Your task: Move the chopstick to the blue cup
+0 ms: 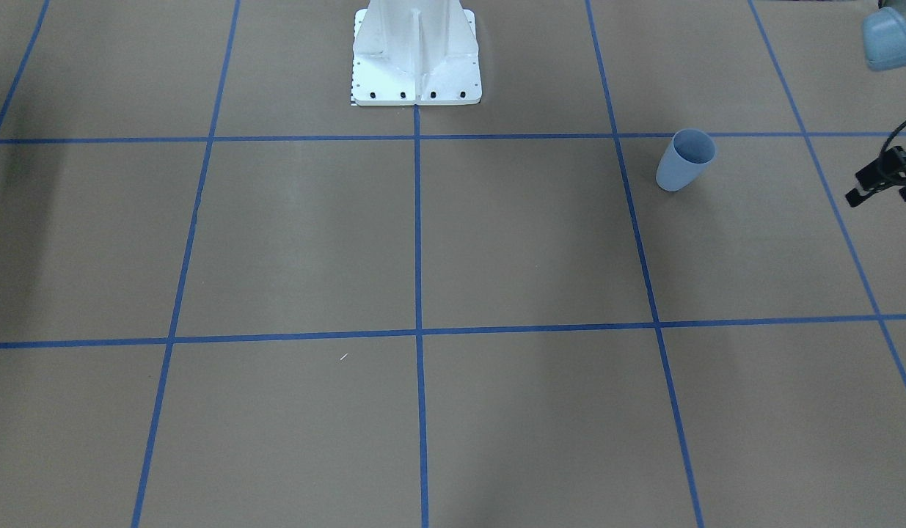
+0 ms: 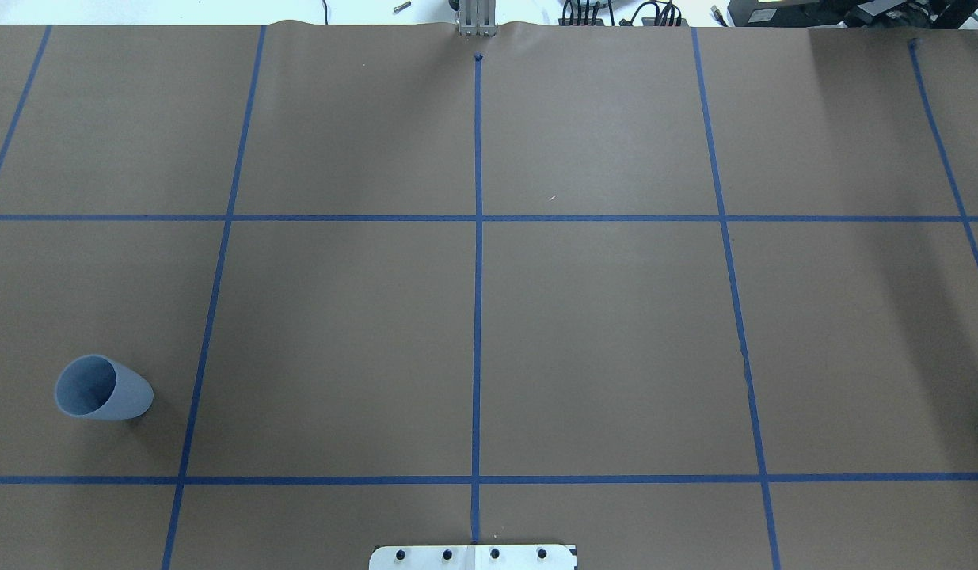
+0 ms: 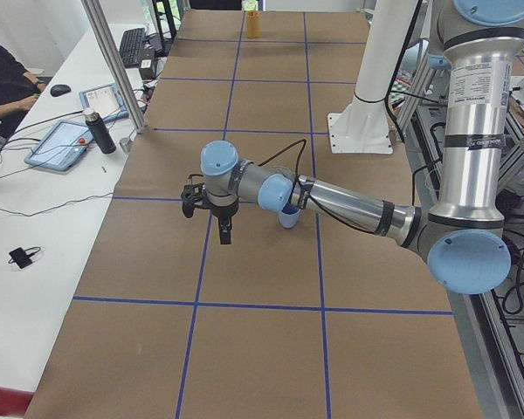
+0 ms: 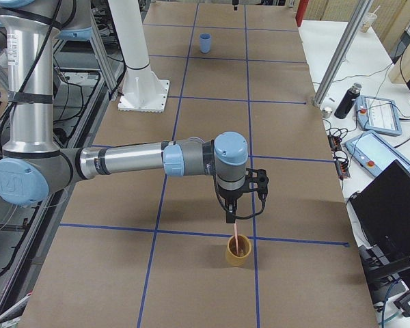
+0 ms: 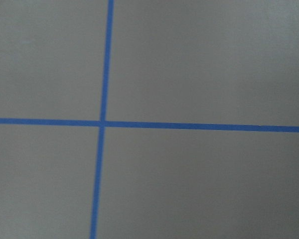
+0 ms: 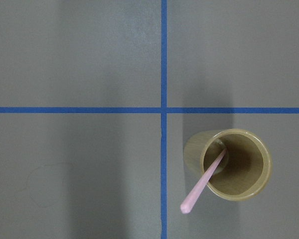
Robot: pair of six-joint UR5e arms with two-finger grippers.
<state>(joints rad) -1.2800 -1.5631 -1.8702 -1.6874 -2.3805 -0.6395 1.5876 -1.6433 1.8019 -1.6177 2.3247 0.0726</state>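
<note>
The blue cup (image 1: 686, 160) stands upright on the robot's left side of the table; it also shows in the overhead view (image 2: 100, 388) and far off in the right side view (image 4: 204, 42). One pink chopstick (image 6: 204, 181) leans inside a tan cup (image 6: 249, 191). My right gripper (image 4: 229, 219) hangs just above that tan cup (image 4: 238, 253), and the chopstick's (image 4: 238, 236) upper end is close under its tips. I cannot tell whether it is open or shut. My left gripper (image 3: 225, 237) hovers over bare table near the blue cup (image 3: 288, 218); that gripper is open.
The white robot base (image 1: 416, 55) stands at the table's middle edge. Blue tape lines (image 2: 477, 277) divide the brown table into squares. A tiny white fleck (image 1: 343, 357) lies on the paper. A side bench with tablets and a bottle (image 3: 99, 131) borders the far edge.
</note>
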